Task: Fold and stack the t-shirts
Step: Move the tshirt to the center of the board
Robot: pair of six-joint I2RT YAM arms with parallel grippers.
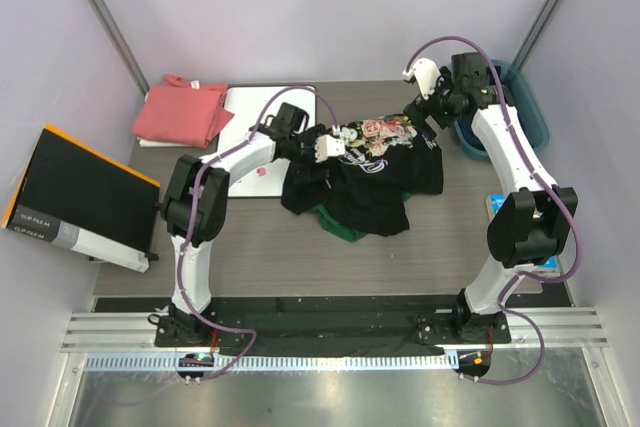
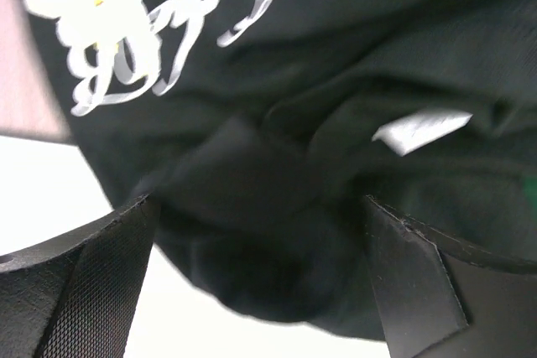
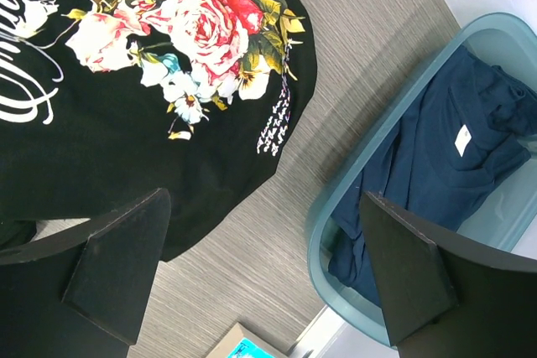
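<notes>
Item: left pincer (image 2: 258, 224), fingers spread wide, gripping nothing, poised over a dark bunched fold of the black tee (image 1: 370, 182). From the wrist view I cannot tell whether the pads touch the cloth. A white label (image 2: 419, 132) shows just beyond the fold. Item: right pincer (image 3: 264, 207), likewise wide open and empty, hovering above bare tabletop (image 1: 300, 257) at the tee's far right edge, beside the rose print. Item: the black tee itself, mid-tabletop, rumpled, print upward, its left edge over the white board (image 1: 245, 107), with a green cloth (image 1: 340, 227) peeking from under its near hem. Item: salmon-pink tee (image 1: 180, 112), lying folded at the far left corner, well apart from the black one. Item: teal bin (image 3: 317, 228) at the right, holding navy cloth (image 3: 436, 148). Assessment: the step in hand looks like spreading the black tee flat, with folding not yet begun. Recommended handling: the left pincer should close on an outer edge rather than the thick bunch, the right pincer should take the opposite edge, and both should draw apart low and evenly. The green cloth should be left behind and the label side kept under.
</notes>
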